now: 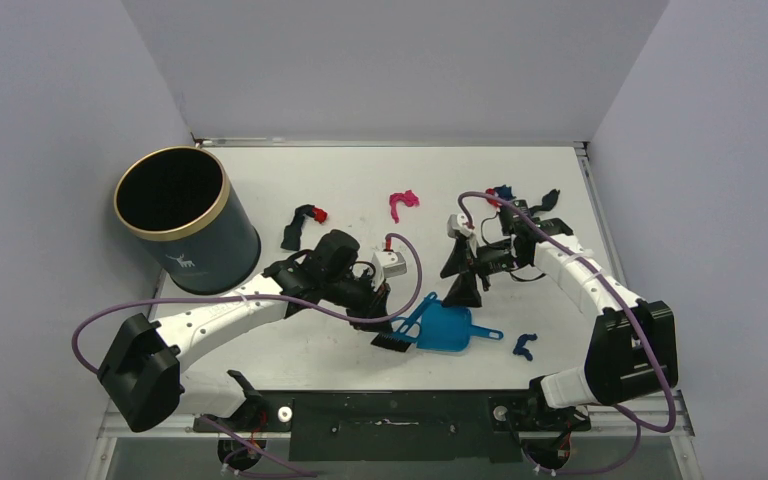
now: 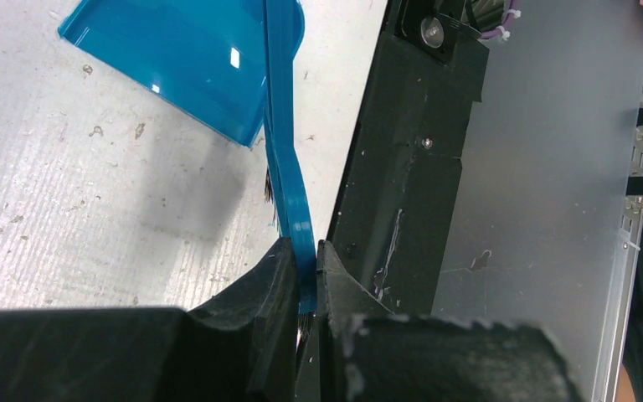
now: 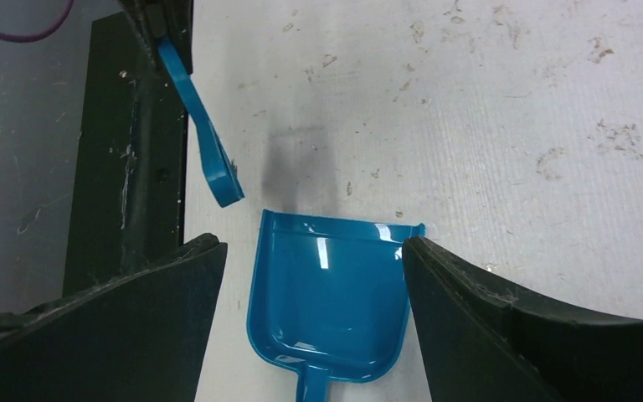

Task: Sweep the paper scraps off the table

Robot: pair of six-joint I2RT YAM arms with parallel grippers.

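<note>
We look down on a flat white desk (image 1: 260, 170) between pale grey walls. Our left tool (image 2: 306, 251) is clamped on the handle of the blue plastic brush (image 2: 295, 201). Our right tool (image 3: 311, 243) hangs wide open and empty over the blue plastic dustpan (image 3: 326, 310). Small crumpled paper scraps (image 1: 401, 203) lie scattered: pink and red farther back, and a dark blue one (image 1: 525, 345) near the dustpan's handle.

The scuffed white table (image 1: 360, 170) carries paper scraps (image 1: 402, 203), a dustpan (image 1: 448, 328) and a bin (image 1: 212, 250).
</note>
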